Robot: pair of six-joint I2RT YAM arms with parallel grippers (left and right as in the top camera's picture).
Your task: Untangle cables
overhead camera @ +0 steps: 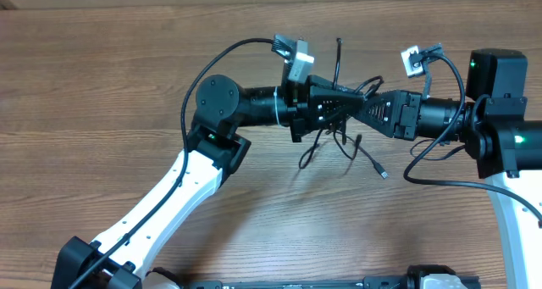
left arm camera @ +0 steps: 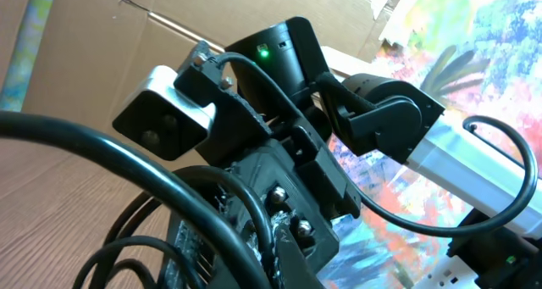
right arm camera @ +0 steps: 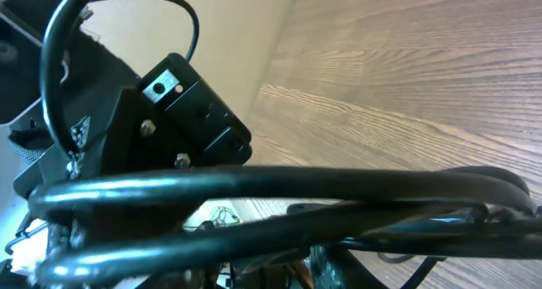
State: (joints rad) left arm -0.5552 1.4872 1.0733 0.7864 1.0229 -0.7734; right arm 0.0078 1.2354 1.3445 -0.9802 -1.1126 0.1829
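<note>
Several thin black cables [overhead camera: 332,139] hang in a tangle between my two grippers above the middle of the table. One strand sticks up toward the far side [overhead camera: 338,58], and another ends in a silver-tipped plug [overhead camera: 384,174] on the wood. My left gripper [overhead camera: 352,102] points right and is shut on the cables. My right gripper [overhead camera: 366,109] points left and meets it tip to tip at the same bundle. The cables [right arm camera: 254,191] cross close in front of the right wrist camera and hide its jaws. Black loops of cable [left arm camera: 161,191] also fill the left wrist view.
The wooden table [overhead camera: 102,77] spreads out on all sides of the tangle. Thick black wires [overhead camera: 212,64] of the arms loop beside each wrist camera. The right arm's forearm runs along the right edge, and the left arm [overhead camera: 186,187] runs in from the lower left.
</note>
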